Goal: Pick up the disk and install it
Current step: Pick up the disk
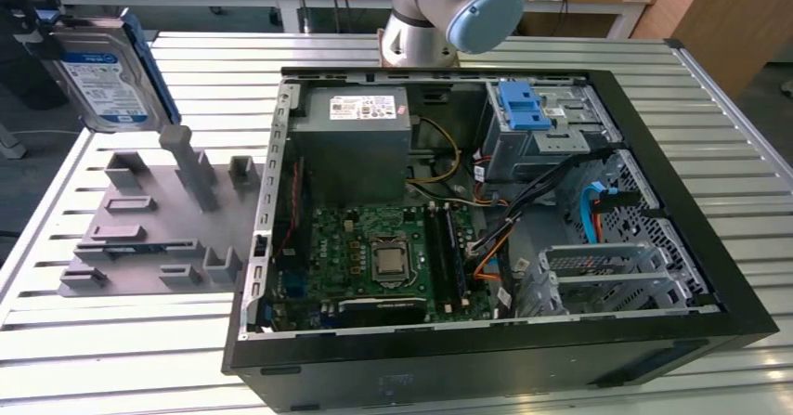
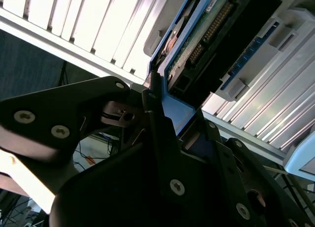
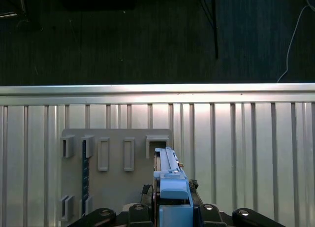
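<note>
The disk (image 1: 106,76), a silver-grey drive with a white-and-blue label and a blue frame, hangs in the air above the table's far corner on the exterior view's left. It stands upright and slightly tilted. My gripper (image 1: 40,32) holds it by its edge from that left side. In the first wrist view the disk (image 3: 170,185) appears edge-on between the black fingers, above the grey fixture plate (image 3: 115,160). In the second wrist view the disk's green circuit board (image 2: 206,35) and blue frame (image 2: 173,113) sit clamped in my gripper (image 2: 165,116).
An open black computer case (image 1: 694,248) lies on the slatted metal table (image 1: 111,341). Inside are a grey power supply box (image 1: 353,146), a motherboard (image 1: 384,257), cables, and a drive bay with a blue latch (image 1: 523,109). The arm's base (image 1: 434,16) stands behind the case.
</note>
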### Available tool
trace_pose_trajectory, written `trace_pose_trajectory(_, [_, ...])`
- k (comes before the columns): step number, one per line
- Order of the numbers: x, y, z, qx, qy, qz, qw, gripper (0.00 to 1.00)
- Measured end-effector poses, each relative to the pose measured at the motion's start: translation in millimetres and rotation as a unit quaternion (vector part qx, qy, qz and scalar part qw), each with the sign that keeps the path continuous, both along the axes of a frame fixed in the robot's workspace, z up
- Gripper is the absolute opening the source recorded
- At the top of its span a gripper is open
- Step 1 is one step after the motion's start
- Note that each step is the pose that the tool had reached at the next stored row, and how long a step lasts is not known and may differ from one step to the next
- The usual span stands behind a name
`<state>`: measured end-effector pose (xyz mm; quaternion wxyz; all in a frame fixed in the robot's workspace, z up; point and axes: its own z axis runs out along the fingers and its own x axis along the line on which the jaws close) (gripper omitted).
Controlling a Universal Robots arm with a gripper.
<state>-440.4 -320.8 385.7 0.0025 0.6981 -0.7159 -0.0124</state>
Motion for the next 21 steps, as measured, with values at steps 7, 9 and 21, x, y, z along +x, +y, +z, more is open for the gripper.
trace_pose_trajectory(7, [0.0,0.1,1.9,-0.0001,0.0,0.0,1.0,0.36])
trace_pose_trajectory(9, [0.0,0.2,2.5,-0.0001,0.0,0.0,1.0,0.36])
trace_pose_trajectory(21, [0.0,0.3,6.1,-0.0002,-0.0001,0.0,1.0,0.36])
